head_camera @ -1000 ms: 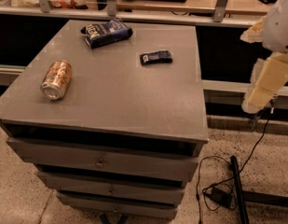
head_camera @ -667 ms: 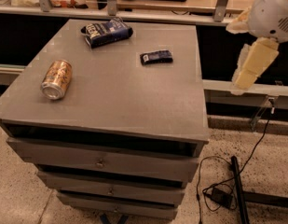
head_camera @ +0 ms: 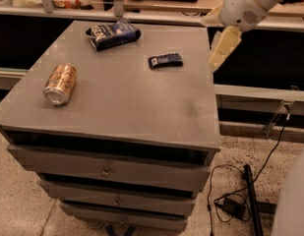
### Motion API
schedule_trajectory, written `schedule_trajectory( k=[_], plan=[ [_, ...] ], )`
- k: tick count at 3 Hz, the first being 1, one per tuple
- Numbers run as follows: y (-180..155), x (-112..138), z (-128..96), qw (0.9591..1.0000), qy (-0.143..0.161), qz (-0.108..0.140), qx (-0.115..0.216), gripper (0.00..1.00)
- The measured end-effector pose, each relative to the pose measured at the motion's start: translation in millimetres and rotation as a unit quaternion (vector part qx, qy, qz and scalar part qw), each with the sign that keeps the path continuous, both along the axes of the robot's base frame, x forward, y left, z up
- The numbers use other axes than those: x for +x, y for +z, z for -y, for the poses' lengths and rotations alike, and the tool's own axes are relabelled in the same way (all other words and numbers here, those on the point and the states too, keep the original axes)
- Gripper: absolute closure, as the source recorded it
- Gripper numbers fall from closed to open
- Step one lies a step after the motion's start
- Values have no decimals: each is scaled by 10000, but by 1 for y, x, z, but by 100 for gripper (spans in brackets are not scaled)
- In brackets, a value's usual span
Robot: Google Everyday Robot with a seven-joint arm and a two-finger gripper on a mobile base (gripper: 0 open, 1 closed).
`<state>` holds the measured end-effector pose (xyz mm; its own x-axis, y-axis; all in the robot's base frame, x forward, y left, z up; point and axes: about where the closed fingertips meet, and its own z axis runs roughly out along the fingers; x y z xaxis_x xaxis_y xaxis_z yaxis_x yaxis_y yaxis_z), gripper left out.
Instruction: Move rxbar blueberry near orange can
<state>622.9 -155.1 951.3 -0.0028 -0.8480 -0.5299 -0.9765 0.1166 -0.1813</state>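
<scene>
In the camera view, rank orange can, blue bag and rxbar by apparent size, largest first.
1. Tied: blue bag and orange can look alike; the can lies nearer the camera, so unranked.
2. Then rxbar blueberry, clearly smallest.
The gripper hangs past the table's right edge, right of the bar.

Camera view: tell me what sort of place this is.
Probably a lab or workshop testing area: a grey drawer cabinet serving as the table, loose power cable on the speckled floor, and a robot end effector hovering past the cabinet's right edge, near the rxbar blueberry.
</scene>
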Motion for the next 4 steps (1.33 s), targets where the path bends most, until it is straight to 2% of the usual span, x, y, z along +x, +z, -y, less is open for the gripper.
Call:
schedule_trajectory(
  k=[1,2,4],
  plan=[
    [-27,63,-8,9984,-124,15,546,0],
    [-47,88,-3,9962,-349,-36,798,0],
    [-81,94,-26,9936,-139,-463,1017,0]
  ],
)
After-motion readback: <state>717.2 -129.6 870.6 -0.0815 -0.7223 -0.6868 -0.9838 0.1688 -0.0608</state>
